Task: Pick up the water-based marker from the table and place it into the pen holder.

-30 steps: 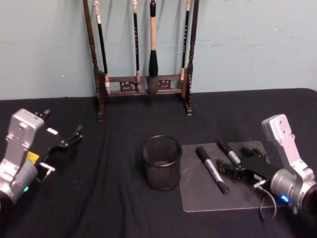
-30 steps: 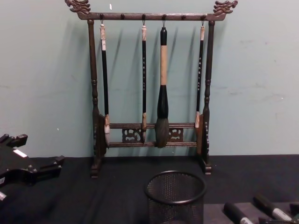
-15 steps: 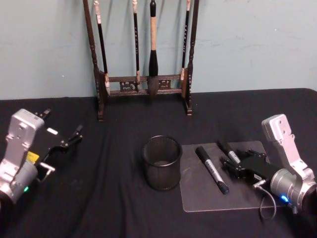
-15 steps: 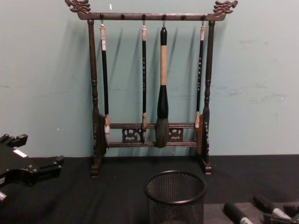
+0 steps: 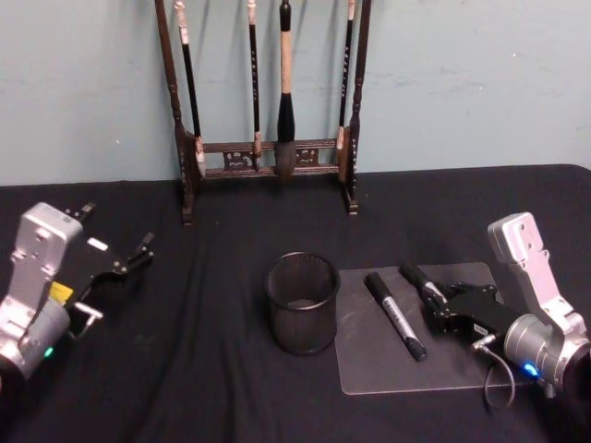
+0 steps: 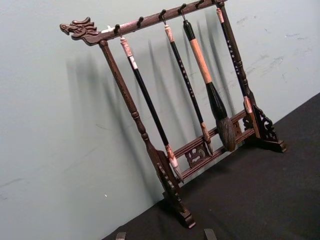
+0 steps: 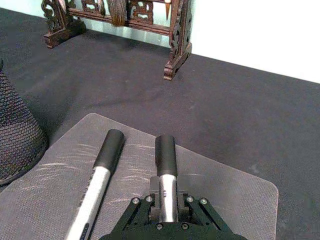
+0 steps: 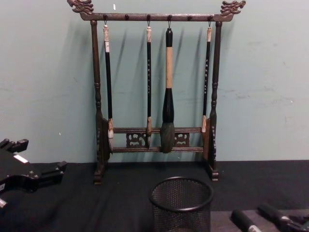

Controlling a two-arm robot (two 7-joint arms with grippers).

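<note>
One marker [image 5: 416,279] gripped by right tool [image 5: 438,303], second marker [image 5: 395,317] between it and pen holder [image 5: 302,325], left tool [image 5: 113,233] splayed

Non-task items:
- Dark wooden brush rack [image 8: 95,96] stands at the back of the table [image 5: 212,369], close to the wall.
- Its top bar has carved dragon ends [image 8: 80,5]. There are two turned posts and two lower crossbars with fretwork panels [image 8: 136,140] between them.
- Four brushes hang from hooks: three slim ones [image 8: 107,82] and one fat brush [image 8: 168,106], third from left, with a tan handle section. Its dark tuft overlaps the crossbars.
- Wall [image 8: 260,87] is pale green and lightly scuffed.
- A second marker [image 5: 395,316] with a black cap and pale label strip lies flat on the table's greyer patch, cap toward the rack.
</note>
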